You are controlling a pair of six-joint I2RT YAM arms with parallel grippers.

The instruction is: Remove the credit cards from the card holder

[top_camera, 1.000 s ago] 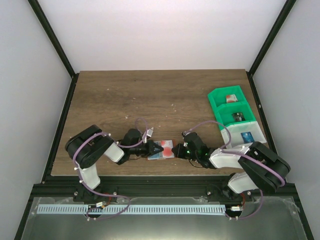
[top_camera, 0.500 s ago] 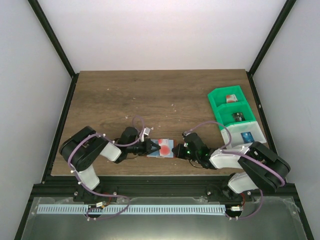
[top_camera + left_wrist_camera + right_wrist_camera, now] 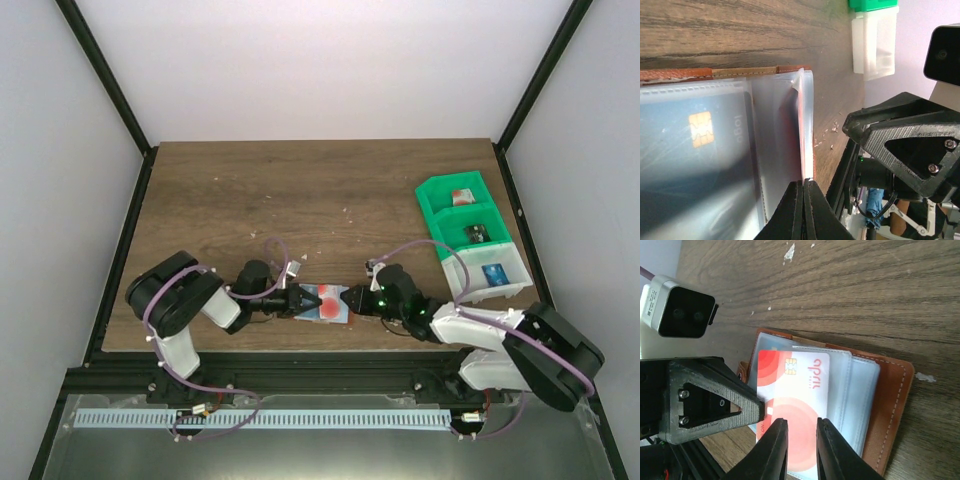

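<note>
**Step in hand.** The card holder [image 3: 890,390] lies open on the table [image 3: 300,190] close to its near edge, between the two tools. The left tool [image 3: 803,192] has its fingers together, clamped on the left edge of a red-and-white credit card. The right tool [image 3: 801,440] stands over the right-hand end of the same card [image 3: 795,385], its fingers a narrow gap apart with the card face showing between them. Only the left tool grips the card. Judgement: one card is mid-extraction. How much of the card sits in a pocket cannot be told.

**Next move.** It calls for a firm hold on the card's free end and a straight pull to the left by the left tool, out of the sleeve.

**Materials.** The holder is stitched reddish-brown leather with rounded corners. Its sleeves are thin, glossy and flexible, and likely to lift with the card. A second card, a light blue chip card [image 3: 695,150], sits under the plastic. The cards are rigid, smooth and thin.

**Far right.** Two green bins [image 3: 428,200] and a white bin [image 3: 455,275], of moulded plastic, each hold one card.
</note>
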